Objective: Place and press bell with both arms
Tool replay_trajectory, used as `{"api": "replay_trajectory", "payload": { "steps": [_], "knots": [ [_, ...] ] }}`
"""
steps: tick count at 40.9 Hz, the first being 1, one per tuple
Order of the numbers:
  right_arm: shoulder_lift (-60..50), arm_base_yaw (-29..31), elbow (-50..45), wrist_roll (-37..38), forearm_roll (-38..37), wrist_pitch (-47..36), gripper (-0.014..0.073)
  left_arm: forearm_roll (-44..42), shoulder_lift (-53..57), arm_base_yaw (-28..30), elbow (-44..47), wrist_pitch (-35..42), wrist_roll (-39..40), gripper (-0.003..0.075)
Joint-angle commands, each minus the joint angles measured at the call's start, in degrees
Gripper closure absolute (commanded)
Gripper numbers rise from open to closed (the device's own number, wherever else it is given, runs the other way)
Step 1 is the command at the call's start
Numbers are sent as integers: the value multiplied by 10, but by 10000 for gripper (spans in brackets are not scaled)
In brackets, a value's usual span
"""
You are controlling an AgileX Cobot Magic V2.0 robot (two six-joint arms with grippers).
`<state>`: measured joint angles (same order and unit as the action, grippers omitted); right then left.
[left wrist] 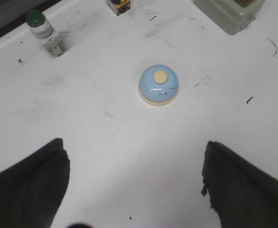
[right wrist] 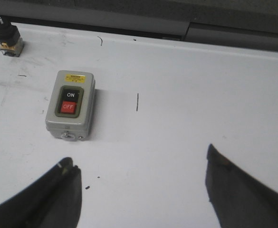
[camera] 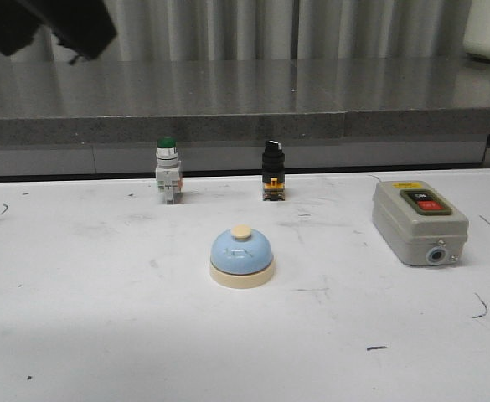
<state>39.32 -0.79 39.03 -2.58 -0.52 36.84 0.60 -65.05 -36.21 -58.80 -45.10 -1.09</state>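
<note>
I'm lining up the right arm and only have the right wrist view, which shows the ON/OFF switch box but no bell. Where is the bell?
Observer: The bell sits upright on the white table, left of the switch box in the front view.
Operator: Is anything touching it?
Observer: No. The left gripper is open, with the bell lying ahead of its fingers.
Operator: What else is nearby?
Observer: A green pushbutton and a black selector switch stand behind it.

Left black two-fingered gripper (left wrist: 135,183): fingers spread wide, nothing between them, raised above small light-blue dome-shaped bell (left wrist: 158,84), not touching it.

Right black two-fingered gripper (right wrist: 141,190): fingers also spread wide, holding nothing, hanging well to right of bell.

Black left arm (camera: 48,25): seen in front view high above, behind bell, to left.
</note>
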Motion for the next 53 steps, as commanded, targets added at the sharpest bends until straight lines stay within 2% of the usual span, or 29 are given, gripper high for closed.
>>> {"api": "replay_trajectory", "payload": {
  "steps": [1,9,19,43,48,50,53],
  "knots": [
    [3,0,19,-5,-5,-36,32,5,74,1,24,35,15,164],
    [3,0,19,-5,-5,-36,32,5,201,1,90,35,18,164],
    [3,0,19,-4,-4,-37,32,5,296,1,116,32,18,164],
    [3,0,20,-5,-3,-58,33,5,305,1,116,32,18,164],
    [3,-15,29,-6,1,-55,36,5,305,1,116,32,18,164],
    [3,-30,39,-6,1,-49,51,5,305,1,116,32,18,164],
    [3,-53,63,-7,1,-31,125,5,305,1,116,32,18,164]
  ]
}}
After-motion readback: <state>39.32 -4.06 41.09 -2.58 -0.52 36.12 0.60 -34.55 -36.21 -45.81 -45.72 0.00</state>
